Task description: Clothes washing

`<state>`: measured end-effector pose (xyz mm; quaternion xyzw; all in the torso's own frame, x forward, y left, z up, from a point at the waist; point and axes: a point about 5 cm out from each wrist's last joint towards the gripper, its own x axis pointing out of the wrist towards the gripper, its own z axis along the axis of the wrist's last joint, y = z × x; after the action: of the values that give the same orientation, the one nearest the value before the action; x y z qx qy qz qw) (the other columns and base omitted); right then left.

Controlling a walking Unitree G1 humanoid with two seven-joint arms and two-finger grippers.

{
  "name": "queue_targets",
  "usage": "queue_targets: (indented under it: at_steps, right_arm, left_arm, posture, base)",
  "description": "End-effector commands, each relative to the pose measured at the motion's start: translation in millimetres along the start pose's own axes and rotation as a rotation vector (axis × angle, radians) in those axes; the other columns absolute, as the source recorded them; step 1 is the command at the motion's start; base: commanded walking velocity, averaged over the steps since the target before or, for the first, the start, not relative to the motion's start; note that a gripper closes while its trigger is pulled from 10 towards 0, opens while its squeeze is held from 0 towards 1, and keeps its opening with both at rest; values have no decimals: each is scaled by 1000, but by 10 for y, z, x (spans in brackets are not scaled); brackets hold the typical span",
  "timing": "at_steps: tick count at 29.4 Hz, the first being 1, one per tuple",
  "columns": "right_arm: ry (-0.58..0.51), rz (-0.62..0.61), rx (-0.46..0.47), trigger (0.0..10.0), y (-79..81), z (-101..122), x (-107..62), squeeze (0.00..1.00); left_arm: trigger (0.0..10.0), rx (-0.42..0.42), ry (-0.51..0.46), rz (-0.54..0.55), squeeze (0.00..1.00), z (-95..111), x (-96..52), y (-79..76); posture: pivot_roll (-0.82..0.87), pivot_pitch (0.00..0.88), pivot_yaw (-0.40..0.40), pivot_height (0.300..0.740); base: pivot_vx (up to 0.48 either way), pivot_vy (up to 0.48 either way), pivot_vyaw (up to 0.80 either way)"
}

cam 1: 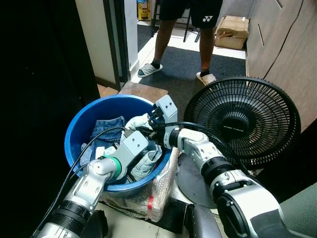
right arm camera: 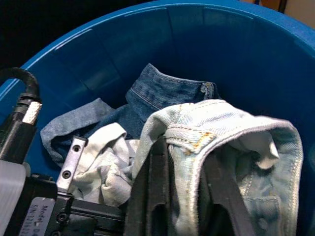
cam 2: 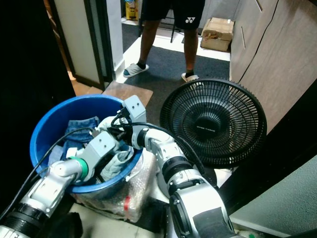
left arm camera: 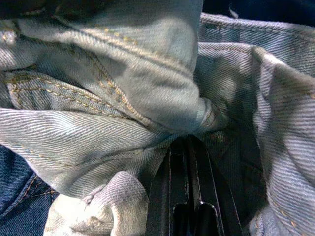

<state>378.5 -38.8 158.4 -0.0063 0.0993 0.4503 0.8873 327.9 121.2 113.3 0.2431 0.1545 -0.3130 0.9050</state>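
The left end effector (cam 1: 132,163) is down inside the blue tub (cam 1: 81,121), near the rim closest to the robot. In the left wrist view its fingers (left arm camera: 189,191) lie close together, pushed into folds of the pale denim jeans (left arm camera: 123,98); cloth bunches right at their tips, but whether any is pinched between them cannot be told. Beyond that end effector, toward the tub's far wall, lies a darker pair of blue jeans (cam 1: 106,128), its waistband against the blue wall.

Just to the right of the left end effector and a little higher, the right end effector (cam 1: 143,128) reaches into the same tub from the rim side nearest the fan. In the right wrist view its two fingers (right arm camera: 157,196) stand apart with the pale waistband (right arm camera: 197,140) draped over and between them, so it grips the pale denim jeans.

Right of the right end effector, outside the tub, a black fan (cam 1: 242,124) sits on the floor. Farther off, a person's legs (cam 1: 163,42) in sandals stand on a dark mat (cam 1: 198,64), a cardboard box (cam 1: 232,30) behind.
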Motion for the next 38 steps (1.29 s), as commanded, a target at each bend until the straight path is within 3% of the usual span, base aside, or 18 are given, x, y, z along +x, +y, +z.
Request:
queue_targets:
  at_steps: [1,7,9,10,12,13,14,15,28,30,32,33,35,37,38]
  right_arm:
    - [105,-22,111,0,-2,-359,-71,0]
    - [58,-34,130,0,-18,-320,-74,0]
    - [10,-51,130,0,-35,-273,-80,0]
    - [-11,-58,130,10000,-44,-256,-86,0]
    - [-11,-58,130,10000,-44,-256,-86,0]
    - [-26,-64,130,10000,-51,-244,-92,0]
    - [-26,-64,130,10000,-51,-244,-92,0]
    - [-39,-73,125,10000,-60,-235,-100,0]
    - [-134,-144,104,10000,-135,-174,-180,0]
    - [-167,-176,96,10000,-164,-132,-199,0]
    - [-262,-302,54,10000,-271,21,-282,0]
    - [-293,-347,33,10000,-307,75,-317,0]
    - [-390,-447,-28,10000,-370,227,-422,0]
    - [-390,-447,-28,10000,-370,227,-422,0]
    - [-533,-555,-118,10000,-387,450,-614,0]
  left_arm:
    - [10000,-11,61,-47,0,-153,9,-105]
    - [10000,-17,27,-46,0,-117,6,-115]
    - [10000,-63,-143,-27,0,126,-14,-114]
    - [10000,-87,-206,-13,220,224,-24,-109]
    - [10000,-87,-206,-13,220,224,-24,-109]
    - [10000,-102,-250,0,937,291,-31,-103]
    - [10000,-102,-250,0,937,291,-31,-103]
    - [10000,-125,-279,8,1000,342,-32,-98]
    - [10000,-204,-409,47,1000,584,-64,-49]
    - [10000,-212,-426,50,1000,617,-76,-44]
    - [10000,-248,-498,73,1000,755,-132,-5]
    - [10000,-259,-524,84,0,807,-157,10]
    - [10000,-278,-594,80,0,946,-239,23]
    - [10000,-278,-594,80,0,946,-239,23]
    - [10000,-278,-664,93,0,1119,-359,36]
  posture:
    - [131,72,-1,471]
    - [133,73,-3,471]
    - [131,77,-3,471]
    - [131,77,-3,471]
    - [131,77,-3,471]
    - [127,77,-1,471]
    - [127,77,-1,471]
    - [127,77,-1,471]
    - [120,74,8,471]
    - [120,74,8,471]
    - [125,74,8,471]
    - [125,74,8,471]
    - [124,73,10,471]
    - [124,73,10,471]
    - [120,66,15,471]
  base:
    - [0,0,0]
    - [0,0,0]
    - [0,0,0]
    - [0,0,0]
    - [0,0,0]
    - [0,0,0]
    - [0,0,0]
    - [0,0,0]
    - [0,0,0]
    - [0,0,0]
    - [0,0,0]
    - [0,0,0]
    - [0,0,0]
    - [0,0,0]
    - [0,0,0]
